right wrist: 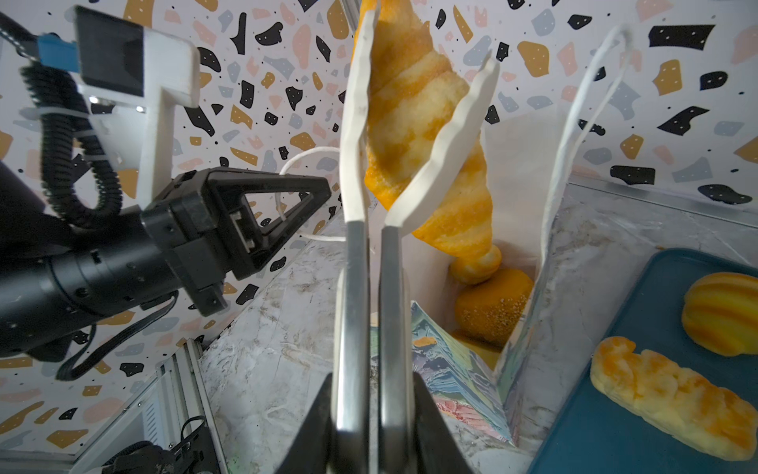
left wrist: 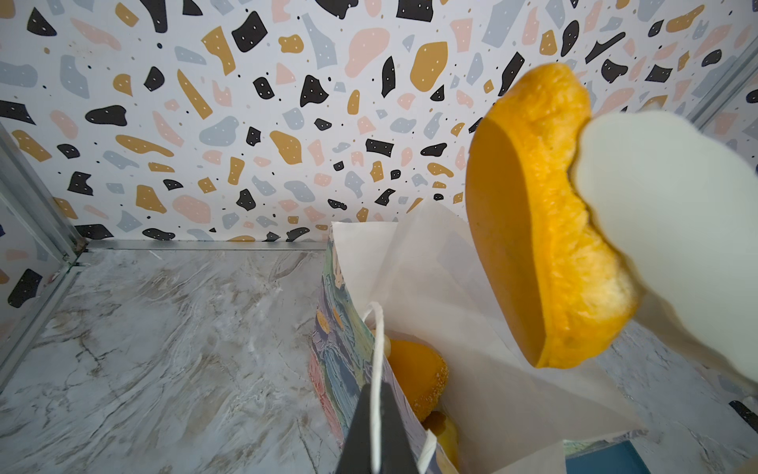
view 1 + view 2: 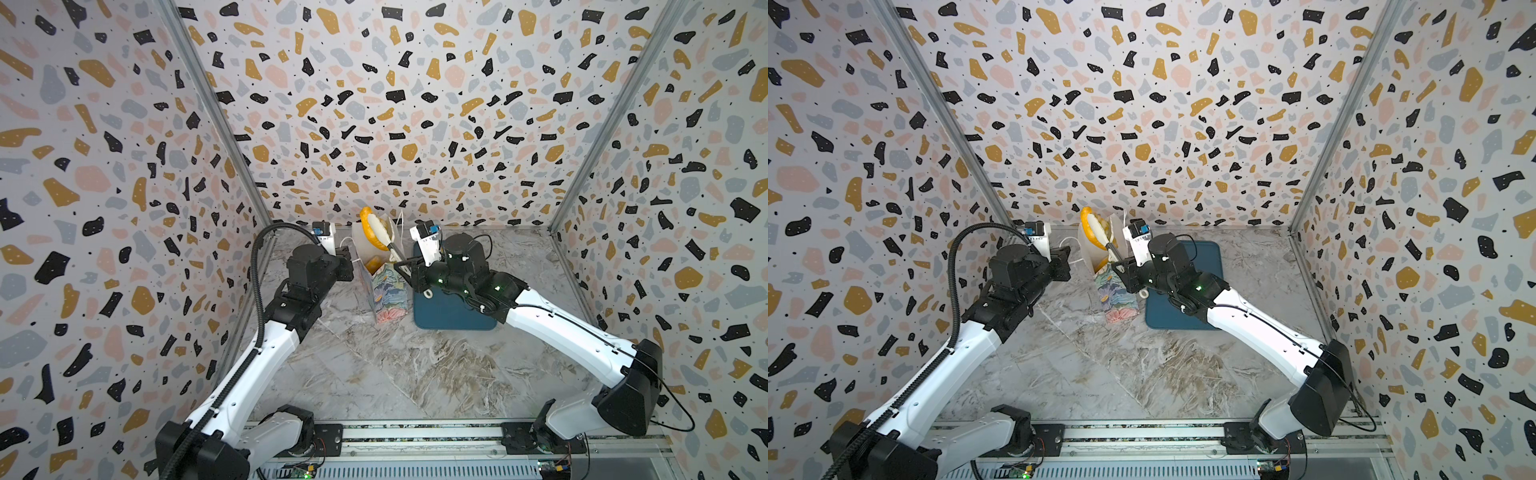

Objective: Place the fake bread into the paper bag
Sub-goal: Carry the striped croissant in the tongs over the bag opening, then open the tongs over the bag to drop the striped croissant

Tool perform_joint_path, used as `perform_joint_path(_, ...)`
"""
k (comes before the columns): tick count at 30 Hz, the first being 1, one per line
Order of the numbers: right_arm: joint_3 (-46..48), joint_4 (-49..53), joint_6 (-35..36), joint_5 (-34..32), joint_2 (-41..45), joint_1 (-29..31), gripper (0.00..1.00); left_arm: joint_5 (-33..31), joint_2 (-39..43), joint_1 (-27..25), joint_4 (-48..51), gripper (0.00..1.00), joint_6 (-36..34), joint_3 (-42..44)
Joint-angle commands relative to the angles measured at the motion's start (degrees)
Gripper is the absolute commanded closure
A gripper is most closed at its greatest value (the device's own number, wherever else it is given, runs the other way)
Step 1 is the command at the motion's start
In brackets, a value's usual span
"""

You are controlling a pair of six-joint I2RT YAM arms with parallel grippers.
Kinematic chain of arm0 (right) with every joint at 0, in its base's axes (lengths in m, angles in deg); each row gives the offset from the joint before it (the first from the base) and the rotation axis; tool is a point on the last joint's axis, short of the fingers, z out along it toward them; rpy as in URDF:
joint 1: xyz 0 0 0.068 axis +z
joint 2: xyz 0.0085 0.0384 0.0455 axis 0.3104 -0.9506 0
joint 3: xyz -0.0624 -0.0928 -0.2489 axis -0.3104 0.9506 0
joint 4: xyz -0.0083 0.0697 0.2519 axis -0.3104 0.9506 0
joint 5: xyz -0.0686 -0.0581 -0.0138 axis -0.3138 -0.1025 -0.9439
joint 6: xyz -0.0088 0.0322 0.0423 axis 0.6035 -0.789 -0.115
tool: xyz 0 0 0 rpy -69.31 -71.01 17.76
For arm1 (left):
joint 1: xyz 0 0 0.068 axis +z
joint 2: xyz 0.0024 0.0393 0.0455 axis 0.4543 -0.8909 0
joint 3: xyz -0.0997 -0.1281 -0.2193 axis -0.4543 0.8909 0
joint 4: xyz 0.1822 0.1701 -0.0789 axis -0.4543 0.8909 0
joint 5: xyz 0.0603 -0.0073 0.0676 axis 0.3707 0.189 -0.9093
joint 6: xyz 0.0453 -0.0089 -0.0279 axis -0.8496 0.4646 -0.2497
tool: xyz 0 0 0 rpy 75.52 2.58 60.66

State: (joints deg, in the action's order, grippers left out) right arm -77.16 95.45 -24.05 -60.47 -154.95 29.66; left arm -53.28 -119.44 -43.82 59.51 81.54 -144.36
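Observation:
My right gripper is shut on the steel arms of a pair of tongs. The tongs' white tips pinch a golden ridged fake bread held above the open mouth of the paper bag. In both top views this bread hangs over the floral bag. My left gripper is shut on the bag's white cord handle. A crumbed loaf and other breads lie inside the bag. A ridged roll and an oblong loaf lie on the tray.
The dark-blue tray lies on the marble table right of the bag, under my right arm. Terrazzo-patterned walls close in the back and both sides. A metal rail runs along the table's front edge.

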Motion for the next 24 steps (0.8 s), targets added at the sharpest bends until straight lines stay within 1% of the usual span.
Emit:
perform_joint_path(1,-0.2,-3.5,-1.2,-0.4,1.2,-0.5,0.71,-0.3,0.9,-0.3,-0.8,1.0,-0.7,0.6)
perform_joint_path(3,-0.1,-3.1,-1.3,-0.4,1.2,-0.7,0.69,-0.3,0.8,-0.3,-0.7,1.0,-0.7,0.5)
perform_joint_path(6,0.0,-2.7,-1.4,-0.4,1.2,-0.9,0.63,-0.3,0.8,-0.3,-0.7,1.0,-0.7,0.5)
perform_joint_path(9,0.1,-2.3,-1.6,-0.2,0.9,-1.2,0.59,-0.2,0.8,-0.3,-0.7,1.0,-0.6,0.5)
perform_joint_path(24,0.7,-2.9,-2.3,0.5,2.2,-1.6,0.47,-0.1,0.6,-0.3,-0.8,1.0,-0.6,0.5)
